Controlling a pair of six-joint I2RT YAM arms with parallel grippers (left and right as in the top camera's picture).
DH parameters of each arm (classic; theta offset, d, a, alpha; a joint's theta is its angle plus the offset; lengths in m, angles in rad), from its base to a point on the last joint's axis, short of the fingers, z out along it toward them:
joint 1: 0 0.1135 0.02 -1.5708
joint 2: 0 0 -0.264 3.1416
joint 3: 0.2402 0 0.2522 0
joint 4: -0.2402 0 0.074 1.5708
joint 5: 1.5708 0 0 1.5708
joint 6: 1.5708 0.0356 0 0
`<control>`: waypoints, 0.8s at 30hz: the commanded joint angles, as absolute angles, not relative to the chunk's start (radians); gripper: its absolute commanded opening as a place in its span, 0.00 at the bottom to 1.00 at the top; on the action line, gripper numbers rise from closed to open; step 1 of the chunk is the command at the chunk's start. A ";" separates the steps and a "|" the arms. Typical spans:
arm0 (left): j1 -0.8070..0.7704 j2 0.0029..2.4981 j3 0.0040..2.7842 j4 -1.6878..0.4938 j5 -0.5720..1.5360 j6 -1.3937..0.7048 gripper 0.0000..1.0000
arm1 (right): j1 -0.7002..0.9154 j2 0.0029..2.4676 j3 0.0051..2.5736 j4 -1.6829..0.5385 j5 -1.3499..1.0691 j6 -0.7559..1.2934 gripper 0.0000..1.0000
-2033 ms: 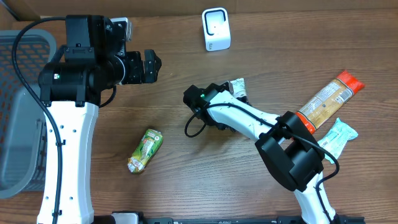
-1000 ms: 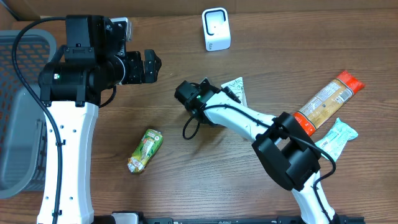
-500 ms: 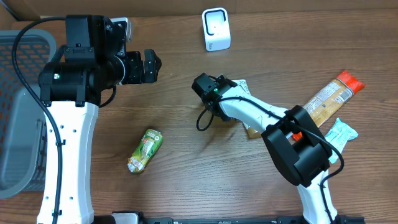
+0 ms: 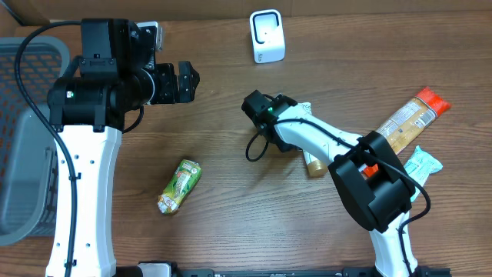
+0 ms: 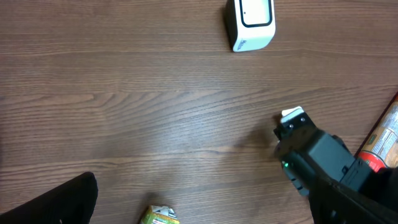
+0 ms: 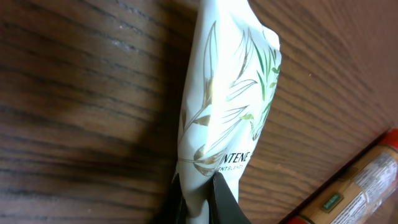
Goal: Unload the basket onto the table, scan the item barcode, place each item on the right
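Quick status from my remote seat. I'm counting two arms, one scanner, one basket, one tube and three packets on the table.

The right gripper (image 6: 198, 199) is clamped onto the middle of the white tube (image 6: 227, 106), the one with the leaf print. The right wrist camera shows it pinched tight between both fingers (image 6: 221, 200). From overhead, that tube sits mid-table, below and a bit right of the white scanner (image 4: 267, 36) and well apart from it. I can't tell whether it's resting on the wood or lifted off it.

The left gripper (image 4: 184, 82) hangs over the upper left of the table with its jaws spread wide and nothing between them.

The three packets:
- The green packet (image 4: 179, 185) lies alone at lower left.
- The long orange-tipped packet (image 4: 407, 119) lies diagonally on the right.
- The pale green packet (image 4: 421, 165) is just below that one.

The tan bit (image 4: 311, 163) peeking out beside the right forearm is the end of the white tube. The single grey basket (image 4: 23, 138) sits at the far left edge.
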State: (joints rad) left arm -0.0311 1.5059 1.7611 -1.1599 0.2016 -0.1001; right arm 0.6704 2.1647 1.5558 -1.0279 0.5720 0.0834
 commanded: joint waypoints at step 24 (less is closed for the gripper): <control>-0.033 1.511 1.775 -1.159 0.199 -0.081 1.00 | 0.554 2.085 1.473 -0.669 -0.784 0.139 0.04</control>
